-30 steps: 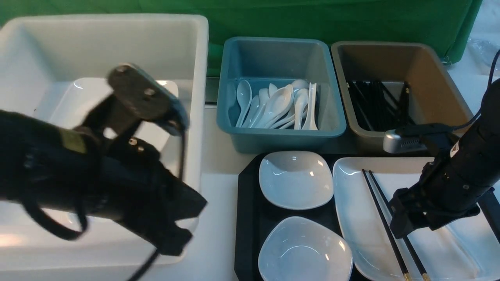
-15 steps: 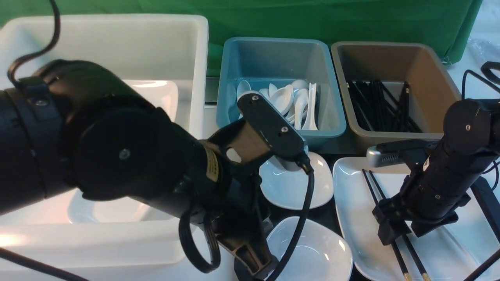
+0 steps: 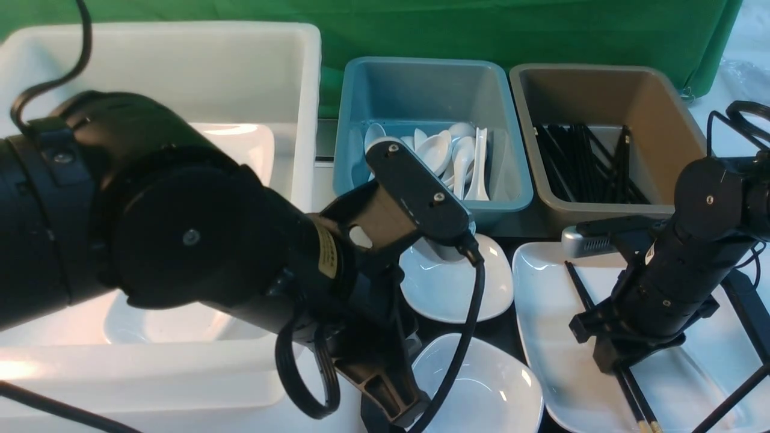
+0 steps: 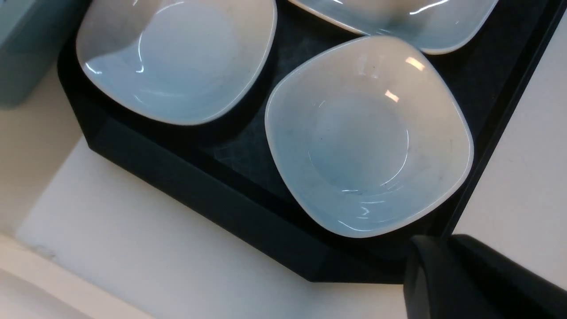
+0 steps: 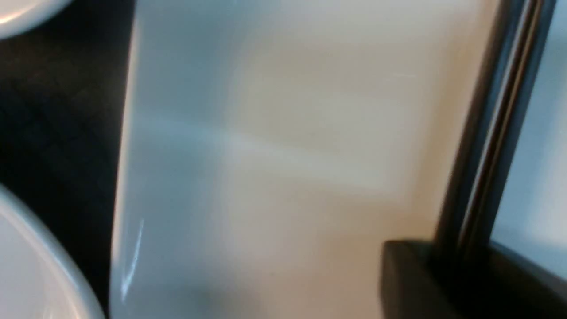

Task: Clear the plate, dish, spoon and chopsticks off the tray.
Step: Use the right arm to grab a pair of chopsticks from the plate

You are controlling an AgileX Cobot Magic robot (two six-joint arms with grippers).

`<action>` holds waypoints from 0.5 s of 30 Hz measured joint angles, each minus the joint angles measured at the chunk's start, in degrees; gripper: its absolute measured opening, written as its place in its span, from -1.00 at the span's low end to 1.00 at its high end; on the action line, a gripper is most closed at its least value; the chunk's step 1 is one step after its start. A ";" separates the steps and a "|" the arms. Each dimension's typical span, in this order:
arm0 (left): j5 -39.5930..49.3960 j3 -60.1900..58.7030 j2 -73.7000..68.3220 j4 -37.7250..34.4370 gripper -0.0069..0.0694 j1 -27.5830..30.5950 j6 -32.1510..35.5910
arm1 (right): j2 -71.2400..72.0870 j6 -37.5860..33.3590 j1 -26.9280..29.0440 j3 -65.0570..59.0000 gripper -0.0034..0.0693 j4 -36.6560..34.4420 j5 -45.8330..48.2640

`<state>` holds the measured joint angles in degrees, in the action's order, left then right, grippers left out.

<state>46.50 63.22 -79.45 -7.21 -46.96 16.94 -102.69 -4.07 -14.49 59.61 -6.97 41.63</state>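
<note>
The black tray holds two small white dishes, far and near, and the large white plate. The black chopsticks lie on the plate. My right gripper is down on them, closing on them at mid-length. In the right wrist view the chopsticks run into the gripper above the plate. My left gripper hangs shut and empty at the tray's near left corner. In the left wrist view it is beside the near dish. No spoon shows on the tray.
A big white tub at the left holds white crockery. A blue tub behind the tray holds several white spoons. A brown tub at the back right holds several black chopsticks. My left arm hides the tray's left edge.
My left arm swung from over the white tub to the tray's left side, then held still. My right gripper came down onto the chopsticks, which drew together and shifted slightly right.
</note>
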 joint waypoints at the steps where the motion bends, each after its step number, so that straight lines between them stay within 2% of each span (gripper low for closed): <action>1: 0.00 0.00 0.00 0.00 -0.79 0.00 0.00 | -0.05 0.00 0.00 0.07 -0.54 0.00 0.28; 10: -0.11 0.00 0.00 0.00 -0.79 0.00 0.00 | 3.29 0.00 0.00 0.02 -0.51 -0.42 5.20; 15: -2.06 0.00 0.00 0.00 -0.79 0.00 -0.07 | 12.53 -1.40 0.00 0.02 -0.51 -0.59 9.82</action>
<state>44.44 63.22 -79.45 -7.21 -46.96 16.87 -90.16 -5.47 -14.49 59.63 -7.56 51.45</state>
